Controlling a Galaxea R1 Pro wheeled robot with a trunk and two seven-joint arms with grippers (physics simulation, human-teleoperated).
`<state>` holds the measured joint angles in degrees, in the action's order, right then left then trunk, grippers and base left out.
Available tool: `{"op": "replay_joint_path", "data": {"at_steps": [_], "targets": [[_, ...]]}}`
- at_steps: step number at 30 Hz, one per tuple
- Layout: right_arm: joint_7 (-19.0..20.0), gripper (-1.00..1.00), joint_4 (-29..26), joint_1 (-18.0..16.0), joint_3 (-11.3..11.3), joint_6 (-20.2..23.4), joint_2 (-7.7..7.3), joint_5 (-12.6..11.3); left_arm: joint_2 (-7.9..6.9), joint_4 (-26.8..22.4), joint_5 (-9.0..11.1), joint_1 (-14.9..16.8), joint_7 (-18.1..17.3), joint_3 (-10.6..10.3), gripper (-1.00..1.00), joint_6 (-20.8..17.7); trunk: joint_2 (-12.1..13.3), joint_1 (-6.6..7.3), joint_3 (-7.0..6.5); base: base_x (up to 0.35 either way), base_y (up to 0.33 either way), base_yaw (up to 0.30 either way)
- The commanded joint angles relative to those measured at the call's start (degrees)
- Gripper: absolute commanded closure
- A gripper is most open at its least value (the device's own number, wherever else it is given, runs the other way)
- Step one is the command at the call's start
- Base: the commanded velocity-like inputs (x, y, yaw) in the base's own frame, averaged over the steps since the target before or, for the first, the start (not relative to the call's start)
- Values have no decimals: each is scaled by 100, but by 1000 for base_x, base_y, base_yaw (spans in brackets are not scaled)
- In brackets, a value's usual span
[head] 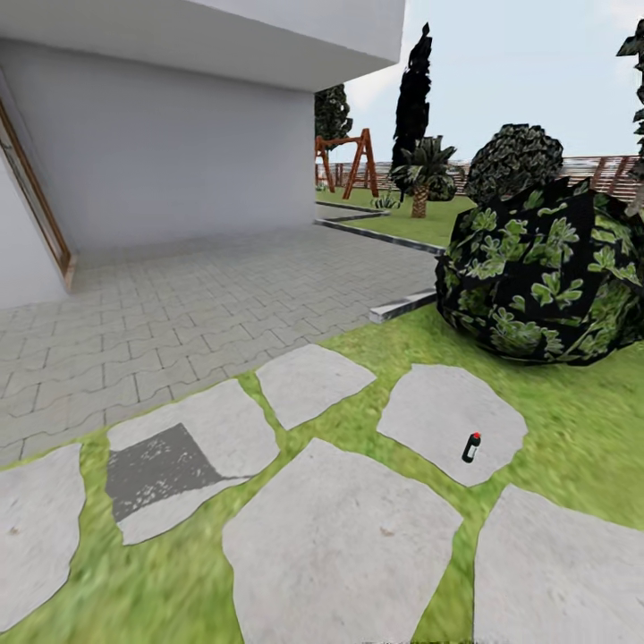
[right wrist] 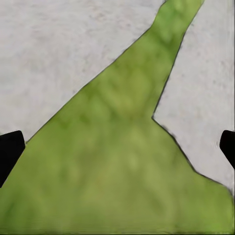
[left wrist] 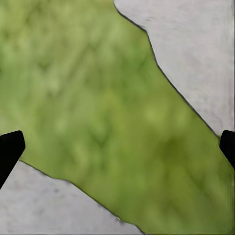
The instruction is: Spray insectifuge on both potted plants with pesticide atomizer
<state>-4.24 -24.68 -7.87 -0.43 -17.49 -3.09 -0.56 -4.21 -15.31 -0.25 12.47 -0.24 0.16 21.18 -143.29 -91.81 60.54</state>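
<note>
Both hands spread open over blurry grass; small dark atomizer [head: 470, 446] stands on a flat grey slab [head: 429, 411].

The pesticide atomizer [head: 470, 447] is standing slightly tilted on a grey stepping slab [head: 452, 416] at the near right of the garden lawn [head: 572, 429]; it is showing as a small dark bottle with a reddish top.

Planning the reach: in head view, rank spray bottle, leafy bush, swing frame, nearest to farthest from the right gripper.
1. Small dark spray bottle, on a grey slab, right of centre.
2. Big dark leafy bush, right, behind it.
3. Red-brown wooden swing frame, far back.
</note>
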Motion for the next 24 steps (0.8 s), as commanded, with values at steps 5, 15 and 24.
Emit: {"op": "replay_joint_path", "data": {"at_steps": [5, 15, 24], "targets": [[-6, -100, 7, -3, -1, -18, 1, -6, -1, 2, -4, 1, 5, 4, -100, 18, -2, 1, 5, 0, 0, -280], [-6, -100, 7, -1, -1, -17, 1, -6, -1, 2, -2, 1, 6, 5, -100, 18, -2, 1, 5, 0, 0, -280], [-6, -100, 7, -4, -1, -17, 1, -6, -1, 2, -2, 1, 6, 3, -100, 18, -2, 1, 5, 63, 130, -280]]}}
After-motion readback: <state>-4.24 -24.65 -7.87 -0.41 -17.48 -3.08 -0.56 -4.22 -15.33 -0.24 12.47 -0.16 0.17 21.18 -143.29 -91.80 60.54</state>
